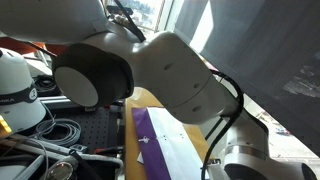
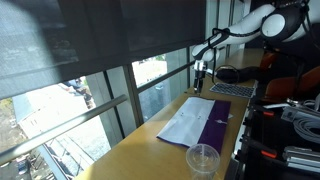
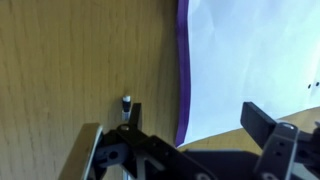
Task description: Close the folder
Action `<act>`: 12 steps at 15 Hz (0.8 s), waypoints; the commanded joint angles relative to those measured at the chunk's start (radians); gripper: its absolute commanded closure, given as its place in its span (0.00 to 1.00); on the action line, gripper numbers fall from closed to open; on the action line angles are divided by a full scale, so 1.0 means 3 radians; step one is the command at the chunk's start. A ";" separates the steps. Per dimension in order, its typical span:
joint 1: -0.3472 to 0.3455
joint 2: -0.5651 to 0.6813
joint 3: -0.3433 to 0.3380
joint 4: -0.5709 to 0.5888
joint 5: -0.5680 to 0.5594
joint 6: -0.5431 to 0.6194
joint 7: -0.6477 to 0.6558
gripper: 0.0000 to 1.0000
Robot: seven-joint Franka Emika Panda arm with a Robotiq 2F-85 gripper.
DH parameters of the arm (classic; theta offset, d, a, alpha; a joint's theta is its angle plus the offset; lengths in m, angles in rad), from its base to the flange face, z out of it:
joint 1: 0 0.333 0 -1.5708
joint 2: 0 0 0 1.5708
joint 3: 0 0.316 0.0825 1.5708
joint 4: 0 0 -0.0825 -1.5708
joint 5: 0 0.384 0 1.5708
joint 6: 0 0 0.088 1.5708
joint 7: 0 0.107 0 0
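Observation:
The purple folder (image 2: pixel 221 128) lies open and flat on the tan table (image 2: pixel 150 140), with white paper sheets (image 2: pixel 188 122) spread over its window-side half. It also shows in an exterior view (image 1: pixel 150 135) below the arm. In the wrist view I see its purple edge (image 3: pixel 185 80) beside the white paper (image 3: pixel 250 50). My gripper (image 2: pixel 201 70) hangs above the far end of the folder, not touching it. In the wrist view the gripper (image 3: pixel 195 125) is open and empty, and its two fingers straddle the folder's purple edge.
A clear plastic cup (image 2: pixel 203 158) stands on the table near the folder's near end. A dark keyboard (image 2: pixel 232 90) lies past the far end. Windows run along one side of the table. Cables (image 1: pixel 60 130) and a white rounded object (image 1: pixel 20 90) sit beside the arm's base.

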 commanded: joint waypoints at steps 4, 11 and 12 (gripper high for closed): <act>-0.0041 0.0053 0.0149 0.0112 0.0106 -0.0129 0.0011 0.00; -0.0036 0.0139 0.0196 0.0128 0.0125 -0.0140 0.0015 0.00; -0.0036 0.0152 0.0211 0.0136 0.0132 -0.0144 0.0021 0.00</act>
